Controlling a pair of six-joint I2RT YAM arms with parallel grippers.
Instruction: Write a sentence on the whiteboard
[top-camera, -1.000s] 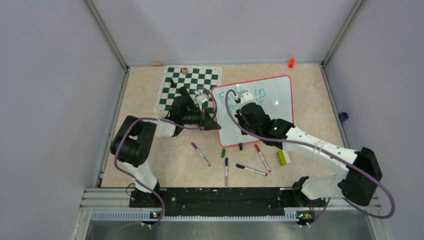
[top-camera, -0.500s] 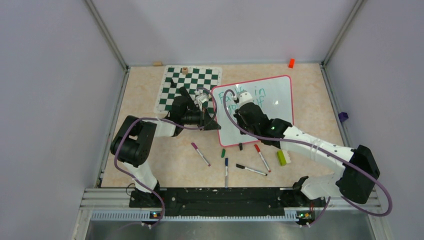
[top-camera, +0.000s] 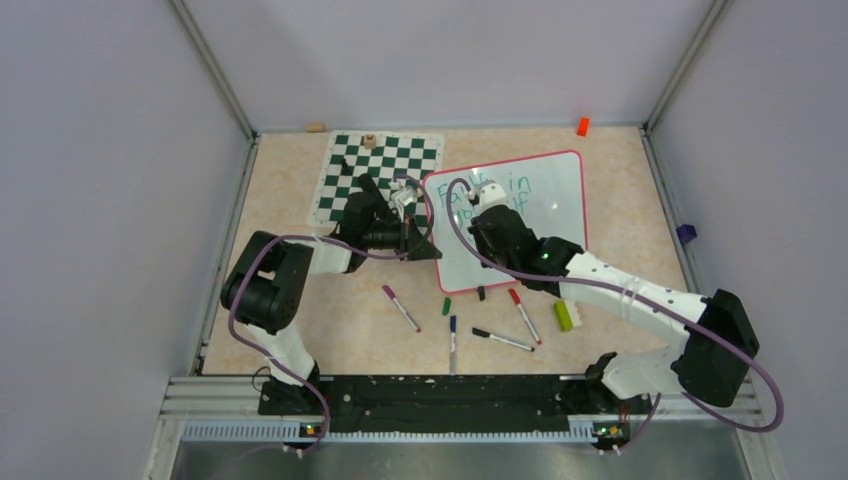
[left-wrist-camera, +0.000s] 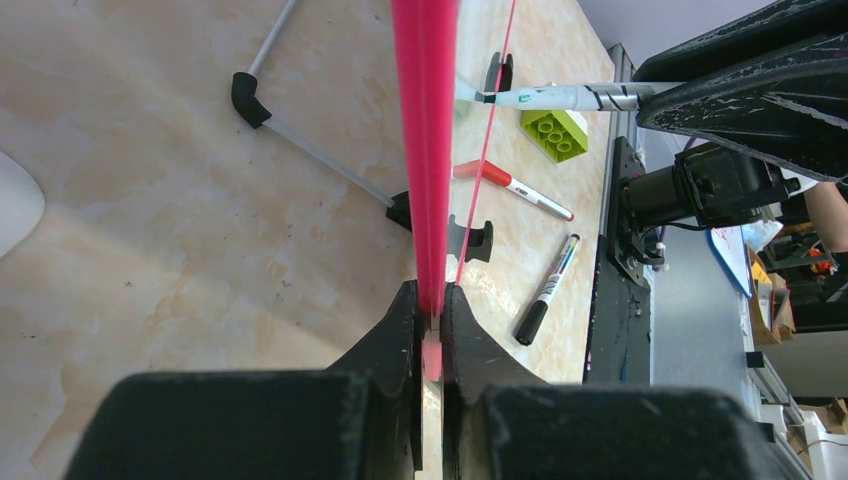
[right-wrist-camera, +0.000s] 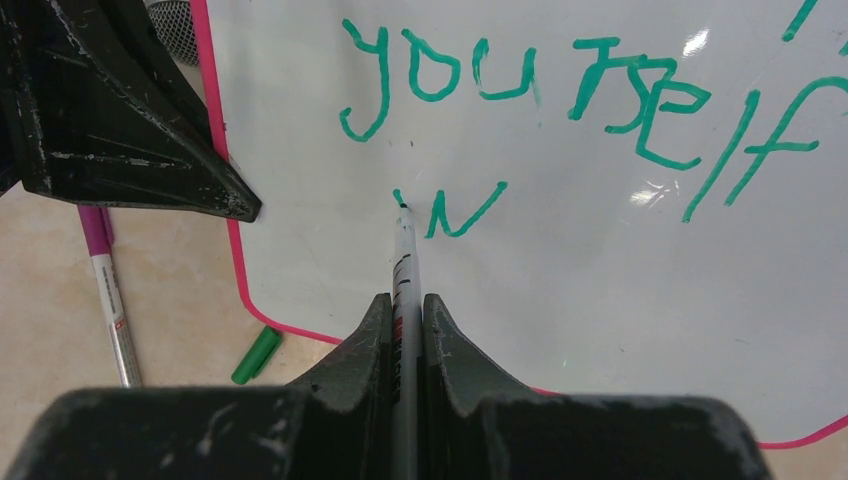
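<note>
Whiteboard (top-camera: 545, 215): propped on worktop (top-camera: 620, 200) beside chess mat (top-camera: 385, 160), with left gripper (left-wrist-camera: 432, 318) clamped tight on its pink frame. Right gripper (right-wrist-camera: 403, 312) is closed on teal marker (right-wrist-camera: 403, 250), tip touching the third line of the sentence (right-wrist-camera: 600, 90). Risk: excess tip pressure could shift the board in that grip and skew strokes.

Whiteboard (top-camera: 562, 218) just right of chess mat (top-camera: 375, 170); loose markers (top-camera: 402, 308) on table (top-camera: 300, 200) before whiteboard.

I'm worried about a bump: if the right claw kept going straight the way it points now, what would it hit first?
The whiteboard, probably. The right claw is shut on a marker whose tip looks to touch the board beside the green writing, so the marker would press in first.
</note>
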